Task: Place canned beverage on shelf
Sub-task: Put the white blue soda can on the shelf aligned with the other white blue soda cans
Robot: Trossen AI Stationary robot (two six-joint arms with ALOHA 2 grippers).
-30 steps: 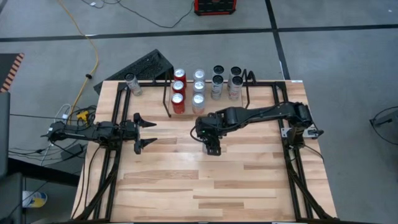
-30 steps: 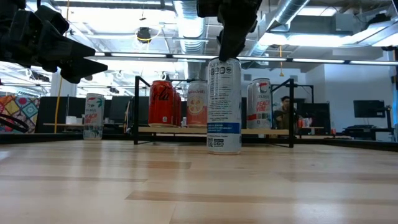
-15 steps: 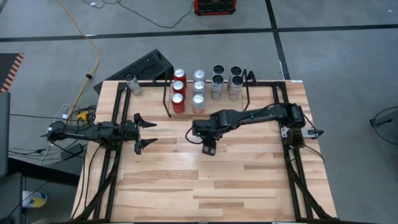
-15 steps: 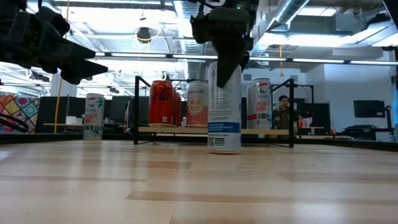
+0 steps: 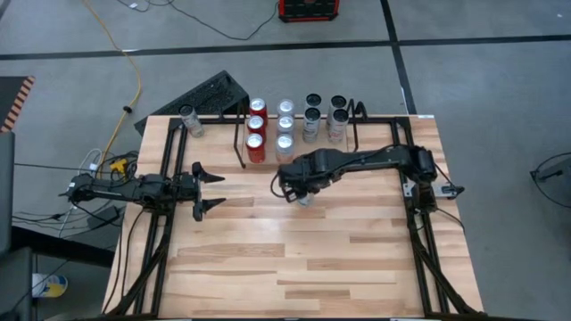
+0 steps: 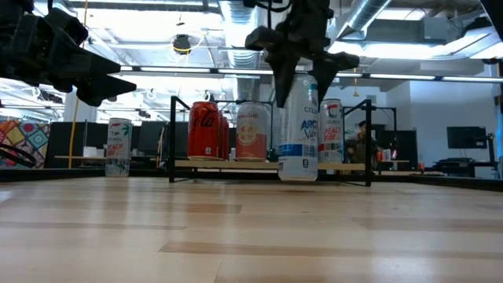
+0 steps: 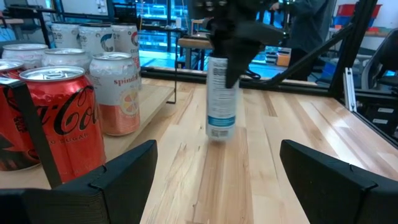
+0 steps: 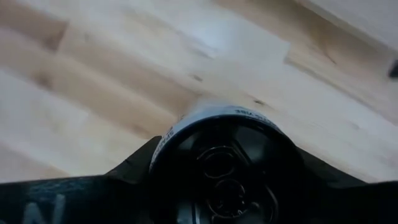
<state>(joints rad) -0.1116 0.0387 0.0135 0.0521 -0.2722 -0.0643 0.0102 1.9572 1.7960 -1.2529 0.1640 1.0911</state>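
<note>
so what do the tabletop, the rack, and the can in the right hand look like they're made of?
Tabletop: wood, butcher-block style with mixed light and darker strips and visible grain, matte to satin.
Rack: thin black rods, apparently painted or coated metal wire.
Can gripped by the right hand: tall slim white one with printed label and a dark pull-tab top in the right wrist view, likely aluminium.

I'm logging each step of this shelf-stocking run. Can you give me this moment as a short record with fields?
held item: tall white can, lifted off the table
right claw: shut on the can's top, in front of the shelf
left claw: open, waiting at the table's left side
shelf: rows of cans already on it
off-shelf can: stands alone at the far left corner
</note>
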